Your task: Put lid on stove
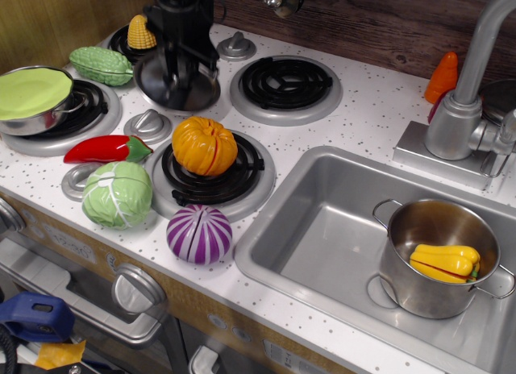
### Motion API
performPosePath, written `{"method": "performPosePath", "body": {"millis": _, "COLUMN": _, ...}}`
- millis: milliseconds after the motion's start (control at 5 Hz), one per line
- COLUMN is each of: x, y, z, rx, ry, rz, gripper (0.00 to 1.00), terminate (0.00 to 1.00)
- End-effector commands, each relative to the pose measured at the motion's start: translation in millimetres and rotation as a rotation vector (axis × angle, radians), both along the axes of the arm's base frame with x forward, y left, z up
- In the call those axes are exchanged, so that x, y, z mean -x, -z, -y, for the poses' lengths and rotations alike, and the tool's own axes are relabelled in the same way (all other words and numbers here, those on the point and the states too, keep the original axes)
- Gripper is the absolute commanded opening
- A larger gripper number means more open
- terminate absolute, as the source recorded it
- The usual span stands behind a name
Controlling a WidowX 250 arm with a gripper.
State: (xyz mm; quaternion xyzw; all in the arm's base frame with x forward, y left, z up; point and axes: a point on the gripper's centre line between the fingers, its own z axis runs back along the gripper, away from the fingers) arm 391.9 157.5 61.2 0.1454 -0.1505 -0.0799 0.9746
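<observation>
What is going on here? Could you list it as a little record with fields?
Setting: toy stove beside a steel sink
Gripper: black, above the lid, apparently gripping its knob
Lid: shiny steel, between the burners, seems lifted off the cooktop
Free burner: back right, nothing on it
Front burner: holds an orange pumpkin
Left burner: pot with green disc
In sink: pot with yellow pepper

I see my gripper [179, 72] clamped on the lid [177, 85], which sits tilted over the stove [355, 116] between the 4 burners. A pumpkin [205, 145] rests on the front burner [211, 174], a pot [440, 257] in the sink [322, 229].
</observation>
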Motion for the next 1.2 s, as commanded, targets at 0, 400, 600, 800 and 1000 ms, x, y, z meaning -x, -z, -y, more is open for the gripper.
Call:
{"method": "performPosePath", "body": {"millis": 0, "x": -20.7, "y": -42.1, "z": 18.7, "rx": -0.028, "ry": 0.021, "rz": 0.222, "gripper": 0.0, "terminate": 0.0}}
{"method": "performPosePath", "body": {"millis": 400, "x": -45.9, "y": -53.3, "z": 42.6, "rx": 0.1, "ry": -0.003, "rz": 0.37, "gripper": 0.0, "terminate": 0.0}}
{"method": "performPosePath", "body": {"millis": 600, "x": -52.1, "y": -61.4, "z": 55.4, "rx": 0.194, "ry": -0.011, "rz": 0.354, "gripper": 0.0, "terminate": 0.0}}
{"method": "performPosePath", "body": {"millis": 800, "x": -60.5, "y": -59.7, "z": 67.0, "rx": 0.235, "ry": 0.008, "rz": 0.369, "gripper": 0.0, "terminate": 0.0}}
{"method": "performPosePath", "body": {"millis": 1000, "x": -67.4, "y": -49.0, "z": 70.7, "rx": 0.259, "ry": 0.028, "rz": 0.376, "gripper": 0.0, "terminate": 0.0}}
